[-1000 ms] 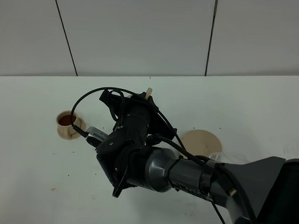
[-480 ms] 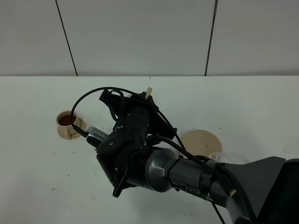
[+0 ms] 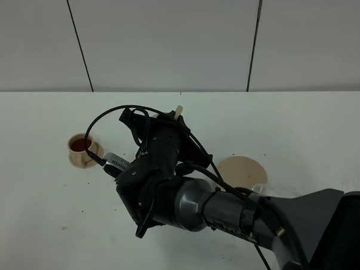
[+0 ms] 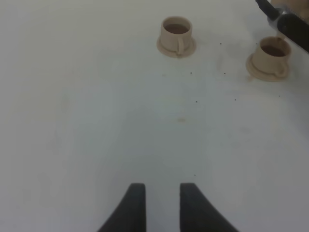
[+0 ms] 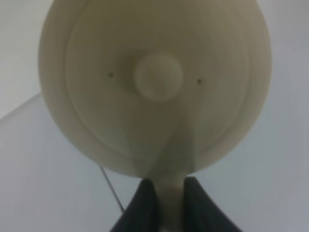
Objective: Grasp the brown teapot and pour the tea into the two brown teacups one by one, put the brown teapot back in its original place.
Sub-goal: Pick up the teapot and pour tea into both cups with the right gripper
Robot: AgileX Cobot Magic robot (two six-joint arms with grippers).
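Right claw (image 5: 164, 191) pinches teapot (image 5: 154, 82) handle, hidden from the exterior camera.

The scene is lit evenly and brightly from above; only faint, soft shadows are cast on the white bench (image 3: 32, 224). No glare is seen. The brown teapot (image 5: 154, 82) is rendered blurred and out of focus in the right wrist view, and mild softness is shown in the left wrist view.
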